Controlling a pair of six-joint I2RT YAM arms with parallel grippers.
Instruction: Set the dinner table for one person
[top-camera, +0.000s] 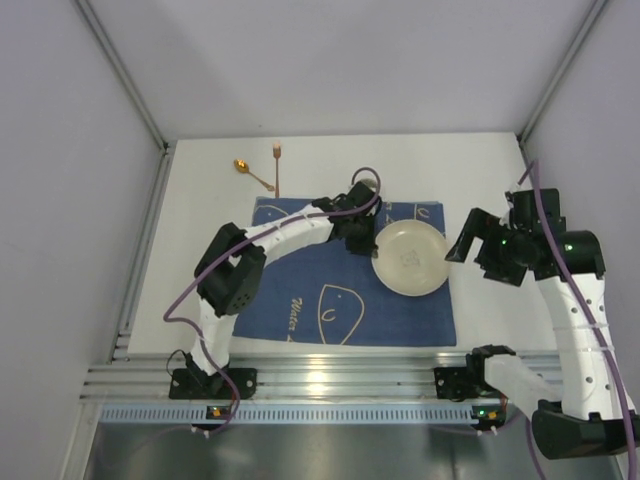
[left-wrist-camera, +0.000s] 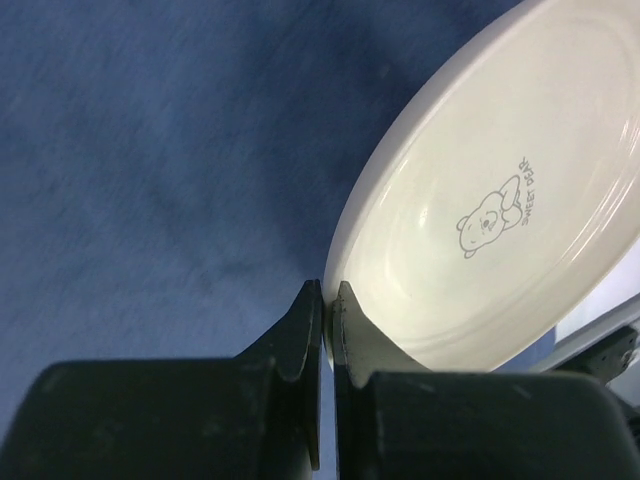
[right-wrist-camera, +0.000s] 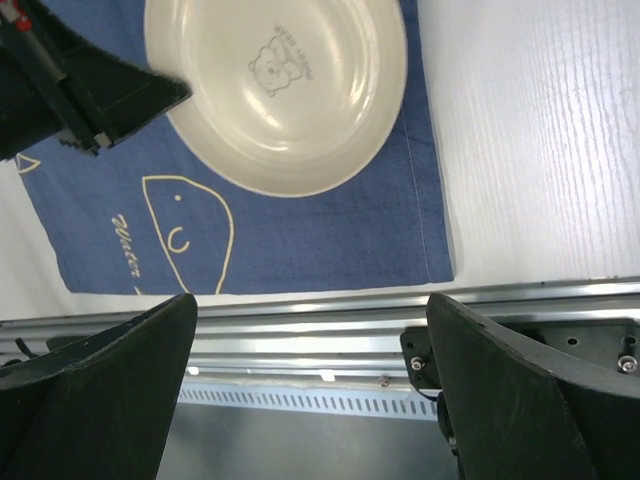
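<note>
Clearly, the dinner table (right-wrist-camera: 530, 130) lies below the gaping right jaws, while left jaws pinch the plate (left-wrist-camera: 500, 200) rim.

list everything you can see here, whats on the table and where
dinner table: one, white, between pale grey walls
placemat: one, blue with white line drawings, middle of the table
plate: one, cream with a small bear print, held over the placemat's right half
spoon: one, gold, on bare table beyond the placemat's far left corner
second utensil: one, coppery handle, just right of the spoon; kind too small to tell
rails: aluminium, along the near edge
left gripper: black, shut on the plate's left rim
right gripper: black, open, right of the plate, holding nothing
</note>
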